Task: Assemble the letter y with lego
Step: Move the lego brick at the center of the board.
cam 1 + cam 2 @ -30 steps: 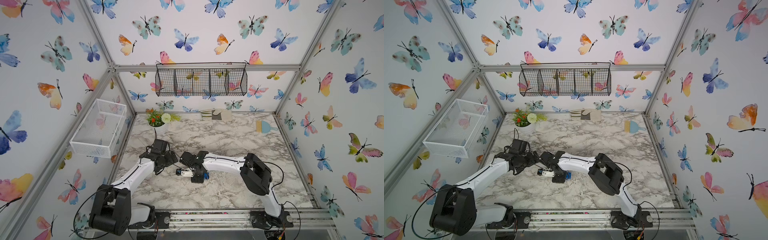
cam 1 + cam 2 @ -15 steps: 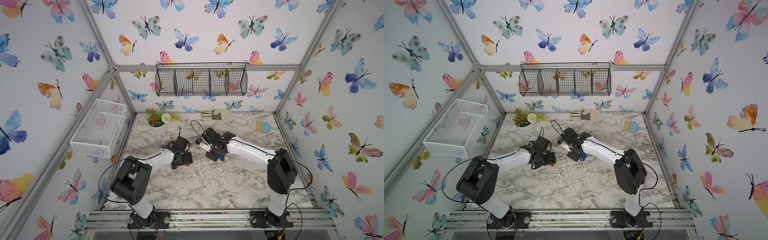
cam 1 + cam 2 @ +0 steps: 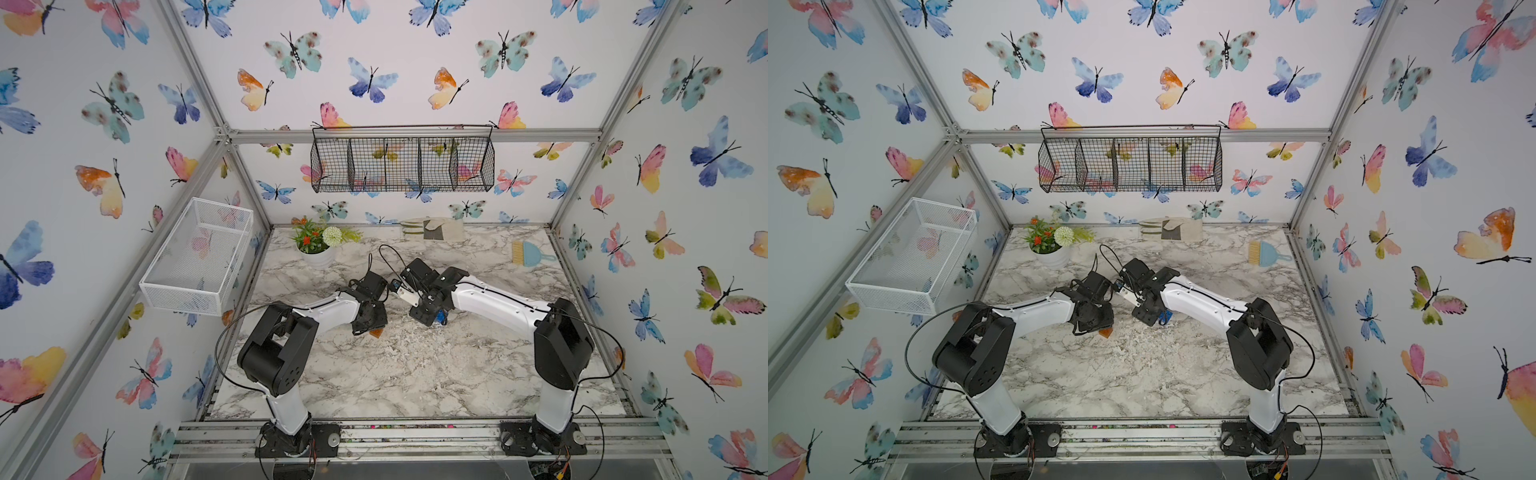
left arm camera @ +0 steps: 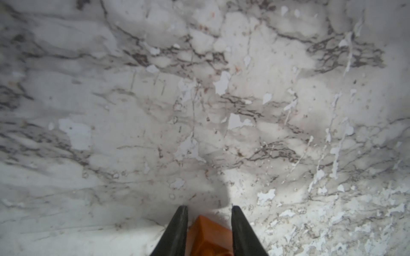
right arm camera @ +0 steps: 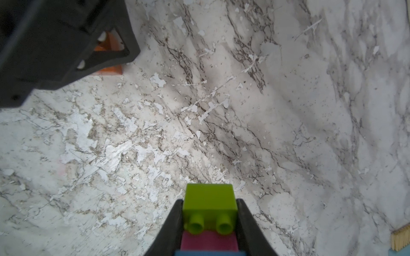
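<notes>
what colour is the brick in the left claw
Orange. The brick gripped in the left claw shows best in the left wrist view.

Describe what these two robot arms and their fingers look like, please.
The left arm and right arm match: smooth white links joined by chunky black joint housings, standing on black bases. Thin black cables loop alongside each. The fingers are plain black, tapering to narrow tips.

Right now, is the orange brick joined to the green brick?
No: the left hand grips the orange brick, apart from the green brick in the right hand.
</notes>
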You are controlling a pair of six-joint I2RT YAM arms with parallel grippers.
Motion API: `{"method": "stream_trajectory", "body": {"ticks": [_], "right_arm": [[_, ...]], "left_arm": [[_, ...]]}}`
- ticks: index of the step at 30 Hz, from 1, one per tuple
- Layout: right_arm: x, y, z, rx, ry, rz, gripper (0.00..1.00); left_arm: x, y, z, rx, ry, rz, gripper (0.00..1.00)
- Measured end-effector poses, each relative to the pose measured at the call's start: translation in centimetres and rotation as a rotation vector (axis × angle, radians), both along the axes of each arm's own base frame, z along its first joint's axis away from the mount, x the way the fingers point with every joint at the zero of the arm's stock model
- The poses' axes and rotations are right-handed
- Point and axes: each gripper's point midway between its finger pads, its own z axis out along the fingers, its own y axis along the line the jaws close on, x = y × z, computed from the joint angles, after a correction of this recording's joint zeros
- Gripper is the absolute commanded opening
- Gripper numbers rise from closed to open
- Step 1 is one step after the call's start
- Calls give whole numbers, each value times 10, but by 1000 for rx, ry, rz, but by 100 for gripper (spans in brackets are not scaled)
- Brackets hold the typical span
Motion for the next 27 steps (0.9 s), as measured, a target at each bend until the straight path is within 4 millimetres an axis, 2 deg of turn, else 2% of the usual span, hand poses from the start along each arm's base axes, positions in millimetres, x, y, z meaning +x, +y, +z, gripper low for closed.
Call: {"method": "stream_trajectory", "body": {"ticks": [3, 6, 8, 9, 10, 11, 12, 16, 19, 21, 22, 24, 27], "right_arm": [[0, -2, 0, -8, -2, -4, 31], [0, -4, -1, -18, 0, -7, 32], [-1, -6, -2, -26, 5, -8, 32], [-2, -7, -2, -29, 8, -11, 32], [-2, -9, -2, -32, 11, -13, 33], [-2, -10, -3, -35, 14, -17, 33], [-1, -10, -3, -32, 13, -23, 33], [0, -12, -6, -32, 15, -36, 33], [2, -9, -4, -17, 5, -38, 33], [3, -8, -4, -12, 1, -42, 33], [4, -8, -4, -11, -1, -45, 33], [5, -8, -3, -12, -8, -53, 33], [7, -10, -3, -15, -16, -69, 33]], "left_arm": [[0, -2, -1, 1, 2, -6, 23], [-2, -4, -1, 2, 3, -13, 26], [-3, -6, -1, 2, 3, -18, 44], [-3, -7, -1, 0, 0, -20, 60], [-3, -9, 1, -7, -5, -25, 72], [-3, -10, 1, -8, -9, -25, 78], [-4, -13, 3, -9, -18, -30, 79], [-19, -19, 4, -15, -25, -57, 72], [-27, -18, 4, -10, -14, -65, 62], [-30, -18, 3, -7, -7, -64, 49], [-31, -17, 2, -5, -4, -63, 46], [-32, -16, 1, -1, 3, -61, 43], [-34, -16, 0, 0, 6, -62, 44]]}}
